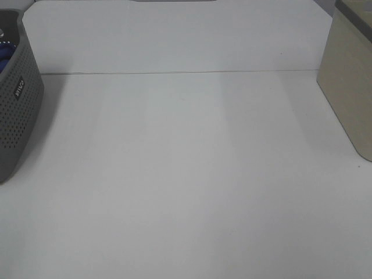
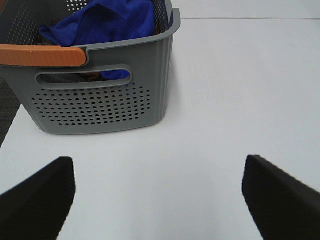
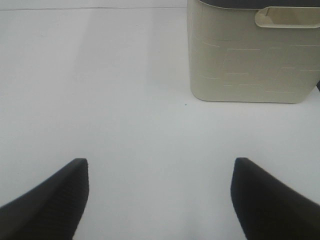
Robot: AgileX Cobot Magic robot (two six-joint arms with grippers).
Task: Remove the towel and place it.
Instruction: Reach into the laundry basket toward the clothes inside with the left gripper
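Towel [image 2: 107,22] in basket [image 2: 150,65], tbl's [image 2: 225,100] L edge.

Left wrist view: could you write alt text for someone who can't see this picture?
A crumpled royal-blue towel lies bunched inside a grey perforated basket with an orange handle, standing on a white table. In the foreground, the arm's two dark jaws stand wide apart above the tabletop, short of the basket and holding nothing.

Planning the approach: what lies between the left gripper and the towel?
Left wrist view: past the left gripper, bare table, then the wall of the grey basket holding the towel.
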